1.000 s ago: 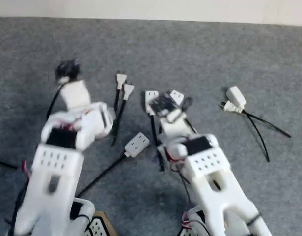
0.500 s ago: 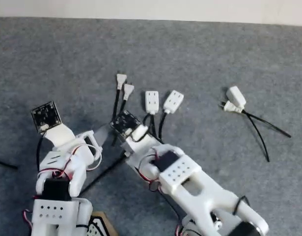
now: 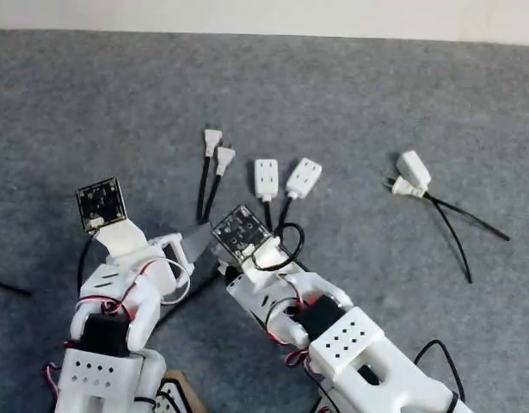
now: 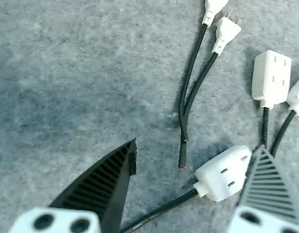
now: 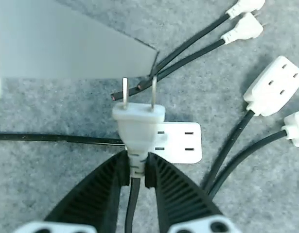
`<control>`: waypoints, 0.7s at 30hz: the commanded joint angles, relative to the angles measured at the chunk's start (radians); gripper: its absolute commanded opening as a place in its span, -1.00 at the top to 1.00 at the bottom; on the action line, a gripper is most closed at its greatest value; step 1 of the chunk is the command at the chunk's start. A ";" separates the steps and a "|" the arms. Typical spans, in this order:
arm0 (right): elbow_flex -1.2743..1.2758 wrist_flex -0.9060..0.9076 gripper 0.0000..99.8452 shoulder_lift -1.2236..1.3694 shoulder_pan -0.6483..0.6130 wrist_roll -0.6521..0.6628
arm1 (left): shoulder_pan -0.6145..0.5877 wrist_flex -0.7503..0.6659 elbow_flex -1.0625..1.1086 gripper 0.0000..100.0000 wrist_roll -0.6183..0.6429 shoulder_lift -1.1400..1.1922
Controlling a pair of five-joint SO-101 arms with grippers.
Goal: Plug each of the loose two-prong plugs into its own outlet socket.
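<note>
My right gripper (image 5: 137,162) is shut on a white two-prong plug (image 5: 138,119), prongs pointing away, just above a white outlet socket (image 5: 181,142) lying on the carpet. My left gripper (image 4: 195,148) stands open around that same socket (image 4: 222,172), without touching it. One of its fingers (image 3: 198,242) lies beside the right arm's camera board (image 3: 242,231). Two loose plugs (image 3: 212,138) (image 3: 224,157) lie farther off, with two more outlet sockets (image 3: 266,176) (image 3: 304,177) beside them.
A plug and socket lie side by side, not joined, at the far right, their black cords trailing toward the near right. Black cords from the loose plugs (image 4: 188,92) run across the grey carpet between the grippers and the far sockets. A wall edge runs along the back.
The right arm swung from over the two far sockets toward the near socket, carrying the plug. The left arm pulled back from the far left and turned toward the same socket.
</note>
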 commanded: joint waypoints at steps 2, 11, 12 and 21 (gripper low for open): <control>-0.008 0.007 0.99 -0.015 -0.008 -0.009 | 0.051 0.003 -0.004 0.28 -0.014 -0.004; -0.125 0.133 0.99 -0.054 -0.008 -0.009 | 0.076 -0.014 0.036 0.29 -0.055 -0.002; -0.153 0.159 0.99 -0.061 -0.008 -0.009 | 0.076 -0.017 0.042 0.29 -0.055 -0.002; -0.275 0.251 0.99 -0.070 -0.002 -0.005 | 0.125 -0.012 0.053 0.29 -0.057 -0.002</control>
